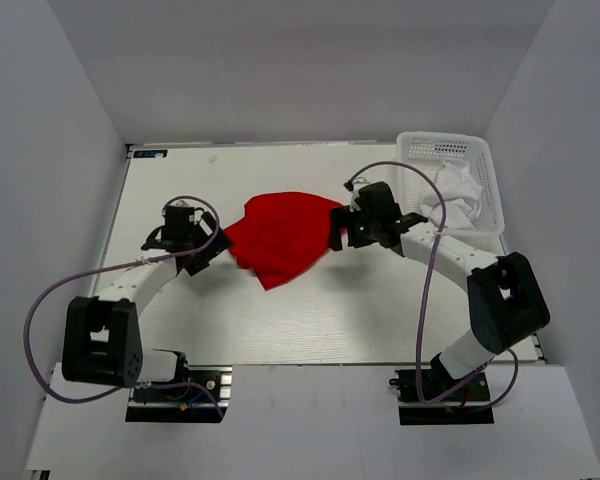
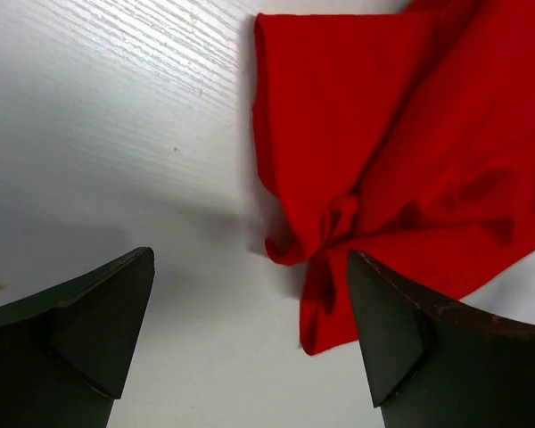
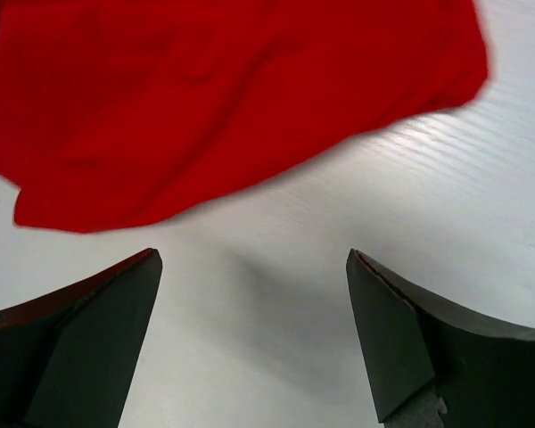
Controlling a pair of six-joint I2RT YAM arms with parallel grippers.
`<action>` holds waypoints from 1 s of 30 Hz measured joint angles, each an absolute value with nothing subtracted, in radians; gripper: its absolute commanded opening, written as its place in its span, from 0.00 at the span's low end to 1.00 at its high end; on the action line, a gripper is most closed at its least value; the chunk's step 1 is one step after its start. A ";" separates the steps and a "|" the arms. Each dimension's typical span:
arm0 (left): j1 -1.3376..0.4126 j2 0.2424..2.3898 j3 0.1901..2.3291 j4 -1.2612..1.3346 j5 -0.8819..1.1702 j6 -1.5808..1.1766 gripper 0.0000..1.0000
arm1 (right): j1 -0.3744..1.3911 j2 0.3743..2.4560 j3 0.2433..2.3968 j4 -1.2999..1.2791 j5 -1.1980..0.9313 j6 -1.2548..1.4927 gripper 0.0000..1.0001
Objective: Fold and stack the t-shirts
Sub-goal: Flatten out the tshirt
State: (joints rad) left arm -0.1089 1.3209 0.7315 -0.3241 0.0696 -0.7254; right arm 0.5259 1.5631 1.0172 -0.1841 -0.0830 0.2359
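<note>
At the near edge of the white counter (image 1: 310,320) the two arms rise from their bases and bend inward toward the red t-shirt (image 1: 280,235), which lies crumpled in a loose heap, not folded, about the middle of the counter. The left gripper (image 1: 216,250) sits just off the red t-shirt's left edge. Its jaws are spread wide and nothing is between them. In the left wrist view a bunched, knotted fold of the cloth lies close to the inner side of one of its fingers (image 2: 401,330). The right gripper (image 1: 340,232) is at the red t-shirt's right edge, likewise spread wide and holding nothing, with bare counter between its fingers (image 3: 98,330) and the shirt's hem just ahead of them. Beyond the red t-shirt, to its far right, stands a white lattice basket (image 1: 490,180) with the white t-shirt (image 1: 458,190) bundled inside it.
</note>
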 measured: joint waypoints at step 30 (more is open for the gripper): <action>-0.225 1.804 1.013 -0.191 -0.031 -0.749 0.00 | 1.070 1.935 1.158 0.063 0.096 0.047 0.74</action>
